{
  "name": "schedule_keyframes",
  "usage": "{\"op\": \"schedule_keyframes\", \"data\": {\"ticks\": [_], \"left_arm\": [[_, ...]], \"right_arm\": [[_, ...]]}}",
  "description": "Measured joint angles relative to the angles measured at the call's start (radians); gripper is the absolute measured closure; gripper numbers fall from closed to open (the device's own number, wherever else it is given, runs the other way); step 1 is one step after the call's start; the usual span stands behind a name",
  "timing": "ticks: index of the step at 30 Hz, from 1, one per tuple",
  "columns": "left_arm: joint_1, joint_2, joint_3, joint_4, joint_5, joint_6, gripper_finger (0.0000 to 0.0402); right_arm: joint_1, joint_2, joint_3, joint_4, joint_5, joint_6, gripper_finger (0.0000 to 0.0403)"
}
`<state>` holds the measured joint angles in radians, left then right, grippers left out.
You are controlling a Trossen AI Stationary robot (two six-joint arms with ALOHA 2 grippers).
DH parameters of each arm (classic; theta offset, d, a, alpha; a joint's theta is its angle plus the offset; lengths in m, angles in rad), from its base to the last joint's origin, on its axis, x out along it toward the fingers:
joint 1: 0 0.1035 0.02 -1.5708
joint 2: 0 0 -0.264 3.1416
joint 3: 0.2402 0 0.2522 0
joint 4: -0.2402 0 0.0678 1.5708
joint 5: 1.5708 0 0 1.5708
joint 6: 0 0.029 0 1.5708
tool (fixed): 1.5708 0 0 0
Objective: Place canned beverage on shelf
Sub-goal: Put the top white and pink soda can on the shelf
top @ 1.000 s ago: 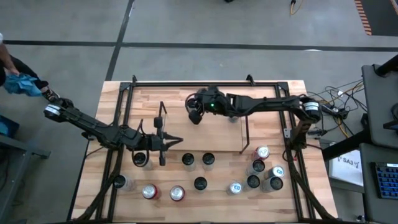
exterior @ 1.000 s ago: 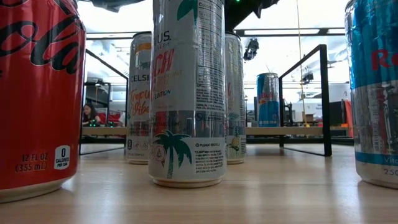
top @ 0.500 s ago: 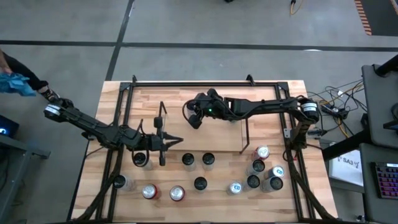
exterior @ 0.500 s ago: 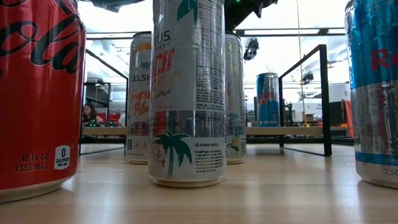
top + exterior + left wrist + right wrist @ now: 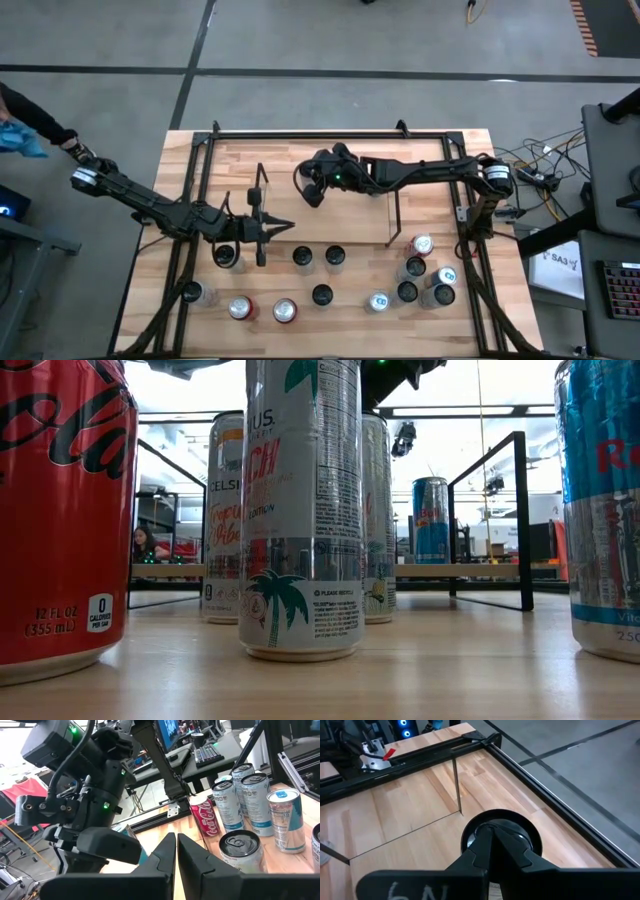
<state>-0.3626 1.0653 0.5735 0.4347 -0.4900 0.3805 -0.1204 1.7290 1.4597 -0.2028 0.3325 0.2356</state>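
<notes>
The shelf point(image 5: 335, 222) is a light wood base between thin black wire end frames point(image 5: 520, 520), at the table's middle. A blue canned beverage point(image 5: 432, 520) stands upright on the base near its right frame. A black-topped can point(image 5: 520, 827) stands on the base toward the left frame point(image 5: 457, 785). My right gripper point(image 5: 312, 190), point(image 5: 492, 835) is shut, with its tips over that can's top. My left gripper point(image 5: 285, 226), point(image 5: 176, 842) is shut and level by the shelf's left frame, holding nothing. My right gripper's shut fingertips point(image 5: 505, 840) slant down from the table's right over the middle of the black can's top point(image 5: 479, 831). The fingers themselves hide the spot, so I cannot tell whether they touch it. The can stands upright on the shelf base.
Several loose cans stand along the table's near half point(image 5: 320, 258), with a cluster at the near right point(image 5: 420, 270). A red cola can point(image 5: 60, 510) and a tall white can point(image 5: 300, 510) fill the low view. A black tubular frame point(image 5: 330, 133) borders the table.
</notes>
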Motion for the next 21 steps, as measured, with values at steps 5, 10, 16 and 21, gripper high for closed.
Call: {"op": "schedule_keyframes", "data": {"ticks": [5, 10, 16, 21], "left_arm": [[0.0, 0.0, 0.0, 0.0, 0.0, 0.0, 0.0402], [0.0, 0.0, 0.0, 0.0, 0.0, 0.003, 0.0402], [0.0, 0.0, 0.0, 0.001, 0.0, 0.003, 0.0402], [0.0, 0.0, 0.0, 0.006, 0.0, 0.003, 0.0402]], "right_arm": [[0.0, -0.001, 0.011, -0.009, -0.003, -0.002, 0.0394], [0.0, -0.003, 0.047, -0.011, -0.005, -0.031, 0.0394], [-0.037, -0.01, 0.09, -0.02, -0.003, -0.104, 0.0394], [-0.112, -0.01, 0.072, -0.046, 0.0, -0.123, 0.0394]]}}
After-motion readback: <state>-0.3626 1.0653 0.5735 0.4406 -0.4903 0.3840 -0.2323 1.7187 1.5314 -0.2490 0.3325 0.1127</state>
